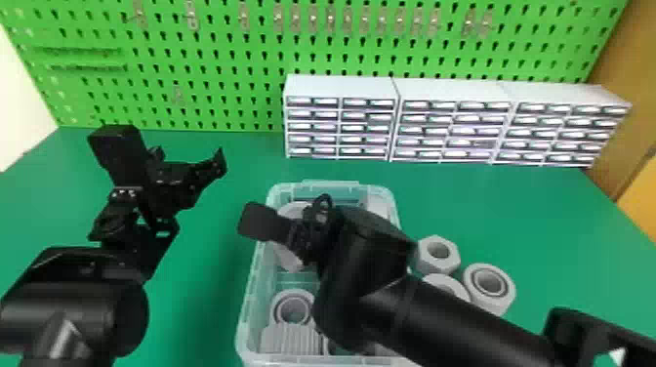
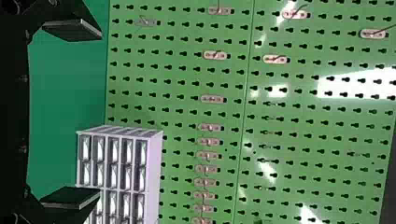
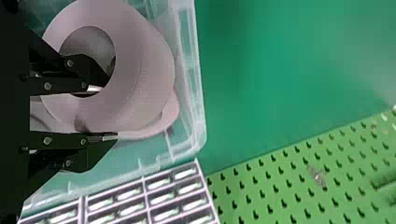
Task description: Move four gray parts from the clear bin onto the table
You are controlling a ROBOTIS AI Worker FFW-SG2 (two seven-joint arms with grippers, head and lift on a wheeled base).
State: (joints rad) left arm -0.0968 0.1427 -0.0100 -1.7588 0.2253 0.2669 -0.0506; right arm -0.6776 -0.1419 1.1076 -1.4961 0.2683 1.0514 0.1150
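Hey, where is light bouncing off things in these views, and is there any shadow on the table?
Left wrist view: hard white glare patches on the pegboard; head view: bright highlights along the drawer fronts, soft darkening on the table beside the clear bin; right wrist view: small glints on the drawer fronts.

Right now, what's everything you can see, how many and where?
table: one, green, underneath
bin: one, clear, on table
large gray ring: one, gray, in bin
other bin parts: at least two, gray
table parts: three, gray, right of bin
cabinets: three, white, behind bin
pegboard: one, green, back
hooks: many, silver, on pegboard
arms: two, black, left and right
left gripper: one, black, left of bin
right gripper: one, black, gripping large gray ring
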